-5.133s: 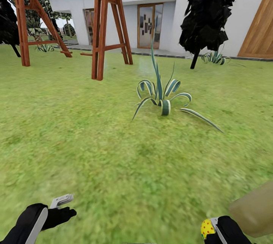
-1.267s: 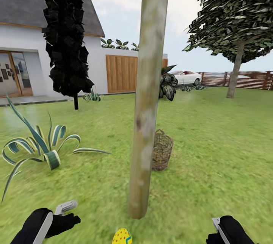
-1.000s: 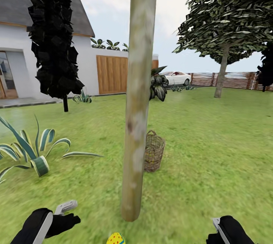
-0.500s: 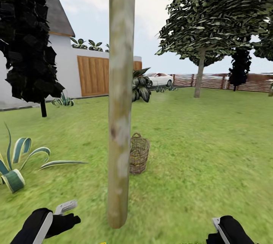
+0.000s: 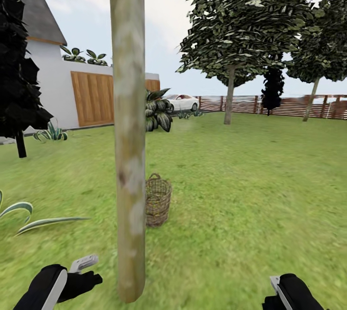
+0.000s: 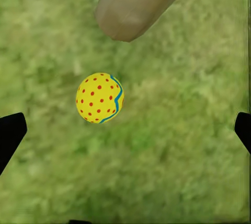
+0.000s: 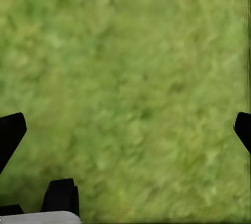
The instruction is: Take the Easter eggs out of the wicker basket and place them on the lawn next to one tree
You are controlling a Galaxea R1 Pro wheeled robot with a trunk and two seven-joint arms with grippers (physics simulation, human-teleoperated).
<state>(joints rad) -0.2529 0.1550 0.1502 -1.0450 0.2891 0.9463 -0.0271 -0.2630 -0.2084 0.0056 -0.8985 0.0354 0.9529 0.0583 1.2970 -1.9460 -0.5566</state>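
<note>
One Easter egg [image 6: 99, 97], yellow with red dots and a blue-green band, lies on the lawn [image 5: 250, 189] just beside the foot of the tree [image 5: 129, 146], and nothing in sight bears readable writing. The wicker basket [image 5: 157, 200] stands upright on the grass just behind the trunk. The left end effector [image 6: 125, 130] hangs over the egg with fingers spread wide and empty, and the right end effector [image 7: 125, 130] is likewise spread over bare grass.

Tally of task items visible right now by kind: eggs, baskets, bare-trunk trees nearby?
Easter egg: 1, lying on the lawn near the trunk base
wicker basket: 1, standing just behind the trunk
near tree with slim bare trunk: 1
Total: 3
</note>
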